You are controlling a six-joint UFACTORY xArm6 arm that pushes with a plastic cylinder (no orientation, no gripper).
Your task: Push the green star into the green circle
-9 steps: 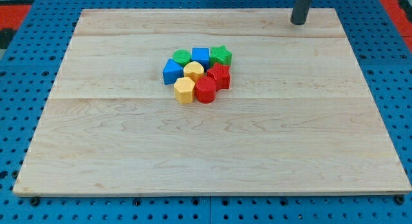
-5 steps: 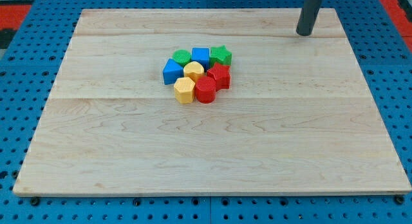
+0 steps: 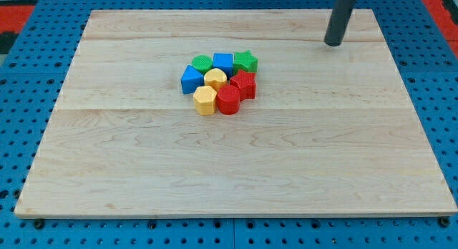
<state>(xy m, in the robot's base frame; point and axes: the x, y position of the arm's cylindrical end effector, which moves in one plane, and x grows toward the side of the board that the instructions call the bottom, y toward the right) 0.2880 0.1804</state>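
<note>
The green star (image 3: 245,61) sits at the top right of a tight cluster of blocks near the board's middle. The green circle (image 3: 202,63) is at the cluster's top left. A blue cube (image 3: 223,63) lies between them, touching both. My tip (image 3: 333,44) is on the board at the view's upper right, well to the right of the green star and a little above it, touching no block.
The cluster also holds a blue block (image 3: 191,79), a yellow block (image 3: 215,79), a yellow hexagon (image 3: 205,100), a red block (image 3: 244,84) and a red round block (image 3: 228,101). The wooden board (image 3: 143,170) lies on a blue pegboard.
My tip has moved down the view, from the board's top edge further onto the board. The blocks have not moved.
</note>
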